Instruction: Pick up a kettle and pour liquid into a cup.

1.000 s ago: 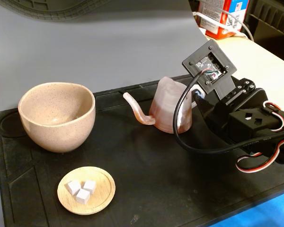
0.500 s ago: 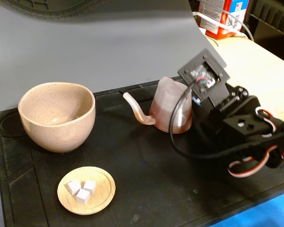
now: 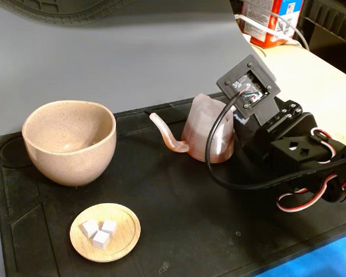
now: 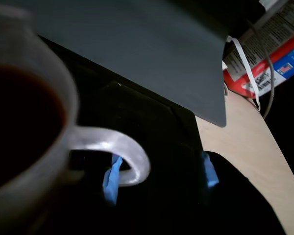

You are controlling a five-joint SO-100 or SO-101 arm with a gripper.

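While its blue-taped fingers straddle the loop handle, one inside, one well outside, the gripper stands apart. Dark liquid fills the kettle; the cup sits far left in the fixed view.

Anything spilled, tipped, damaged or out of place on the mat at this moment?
Nothing stands out. The kettle stands upright on the black mat, the cup is upright and apart from it, and the wooden saucer holds three white cubes. No liquid shows on the mat.
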